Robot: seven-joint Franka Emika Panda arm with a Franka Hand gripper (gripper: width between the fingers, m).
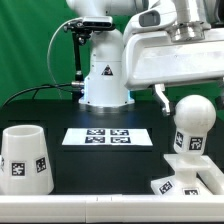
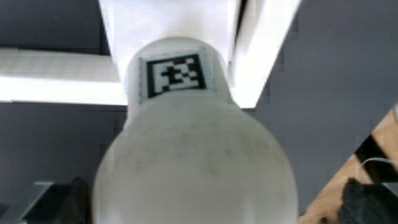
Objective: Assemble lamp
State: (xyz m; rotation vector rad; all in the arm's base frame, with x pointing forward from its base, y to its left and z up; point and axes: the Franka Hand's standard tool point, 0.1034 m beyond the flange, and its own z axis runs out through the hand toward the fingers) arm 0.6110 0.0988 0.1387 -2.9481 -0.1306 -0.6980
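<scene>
– What is the setting?
– A black surface (image 1: 60, 112) in front of a green backdrop, with the white robot arm (image 1: 103, 70) standing on it behind the marker board (image 1: 105, 137).

– Where are the lamp parts?
– The tapered shade (image 1: 25, 158) stands with its open end up. It is to the exterior view's left of the marker board and nearer the camera, well apart from the other parts. The flat square base (image 1: 205, 182) lies to the exterior view's right of the marker board, also nearer the camera. The round-headed bulb (image 1: 190, 118) stands upright in the base's raised socket.

– And the hand?
– The hand (image 1: 183, 98) hangs over the bulb, on the exterior view's right of the marker board. One finger (image 1: 160, 97) reaches down just beside the round head.

– Is it gripping the bulb?
– No. It is spread apart and holds nothing. In the wrist view the bulb's head fills the middle and a square tag (image 2: 173, 77) shows on its neck. Blurred dark shapes sit out to either side, clear of the white plastic.
</scene>
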